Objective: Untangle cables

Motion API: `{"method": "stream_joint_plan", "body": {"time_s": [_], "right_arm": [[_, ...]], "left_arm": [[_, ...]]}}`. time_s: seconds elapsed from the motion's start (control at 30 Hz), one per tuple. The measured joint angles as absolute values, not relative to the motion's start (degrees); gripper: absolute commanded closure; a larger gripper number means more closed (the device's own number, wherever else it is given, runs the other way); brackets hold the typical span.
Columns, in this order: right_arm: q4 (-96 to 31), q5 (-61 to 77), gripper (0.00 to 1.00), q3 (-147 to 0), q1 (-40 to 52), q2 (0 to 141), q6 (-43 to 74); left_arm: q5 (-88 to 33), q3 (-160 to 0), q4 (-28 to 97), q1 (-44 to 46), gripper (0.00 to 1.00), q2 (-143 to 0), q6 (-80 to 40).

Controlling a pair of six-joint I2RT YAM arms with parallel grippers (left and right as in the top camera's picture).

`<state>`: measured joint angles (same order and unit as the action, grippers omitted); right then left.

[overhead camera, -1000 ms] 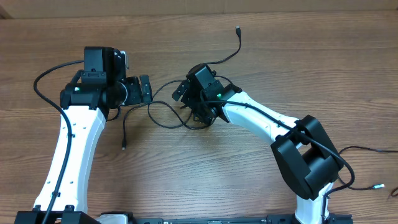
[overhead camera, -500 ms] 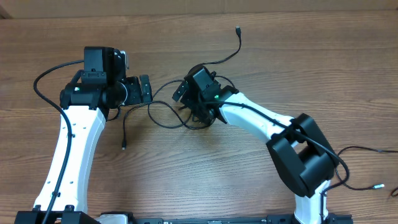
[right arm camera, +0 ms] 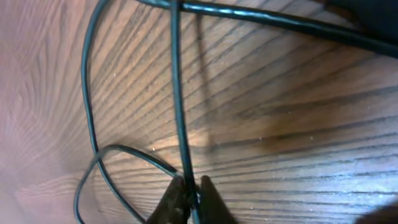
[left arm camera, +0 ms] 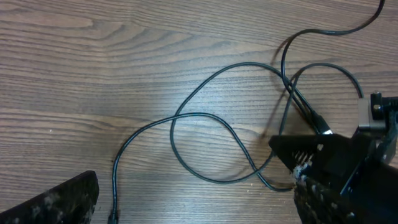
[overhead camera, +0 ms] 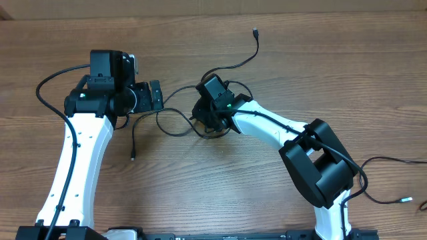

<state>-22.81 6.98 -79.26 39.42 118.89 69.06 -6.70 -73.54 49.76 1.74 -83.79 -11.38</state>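
Note:
The cables [overhead camera: 175,123] are thin black cords lying in loose crossing loops on the wooden table between my two arms. One strand runs up to a small plug [overhead camera: 255,31], and another ends at a plug [overhead camera: 133,158] near the front left. My right gripper [right arm camera: 189,194] is shut on one strand of cable [right arm camera: 177,93] just above the wood; in the overhead view it [overhead camera: 205,122] stands over the tangle's right side. My left gripper [overhead camera: 155,95] is open, left of the loops. Its fingers [left arm camera: 56,199] frame the cable loop [left arm camera: 205,118] without touching it.
Another thin black cord with a pale tip [overhead camera: 405,199] trails at the far right of the table. A thicker black wire [overhead camera: 50,81] arcs off my left arm. The table's far edge [overhead camera: 200,9] runs along the top.
My right gripper has closed onto a cable strand, and its arm has shifted slightly left. The left arm has not moved.

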Motion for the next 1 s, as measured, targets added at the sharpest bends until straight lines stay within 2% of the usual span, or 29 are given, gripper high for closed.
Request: {"method": "stream_joint_plan", "body": {"time_s": [0.2, 0.3, 0.4, 0.53, 0.7, 0.83, 0.93, 1.0], "right_arm": [[-22.70, 7.05, 0.96, -79.26, 39.42, 118.89, 69.04], [-22.68, 7.05, 0.76, -79.26, 39.42, 118.89, 69.10], [-22.59, 7.03, 0.64, -79.26, 39.42, 118.89, 69.28], [-22.52, 6.94, 0.54, -79.26, 39.42, 118.89, 68.95], [-21.65, 6.76, 0.50, -79.26, 39.42, 119.26, 69.04], [-20.32, 7.01, 0.52, -79.40, 39.46, 120.97, 70.39], [-20.16, 7.33, 0.96, -79.37, 39.51, 121.32, 71.33], [-20.18, 7.25, 0.96, -79.37, 39.53, 121.78, 71.35]], "left_arm": [[-6.70, -73.54, 49.76, 1.74, 0.00, -83.79, -11.38], [-6.70, -73.54, 49.76, 1.74, 0.00, -83.79, -11.38], [-6.70, -73.54, 49.76, 1.74, 0.01, -83.79, -11.38], [-6.70, -73.54, 49.76, 1.74, 0.00, -83.79, -11.38], [-6.70, -73.54, 49.76, 1.74, 0.00, -83.79, -11.38], [-6.70, -73.54, 49.76, 1.74, 0.01, -83.79, -11.38], [-6.70, -73.54, 49.76, 1.74, 0.00, -83.79, -11.38], [-6.70, -73.54, 49.76, 1.74, 0.00, -83.79, -11.38]]}}
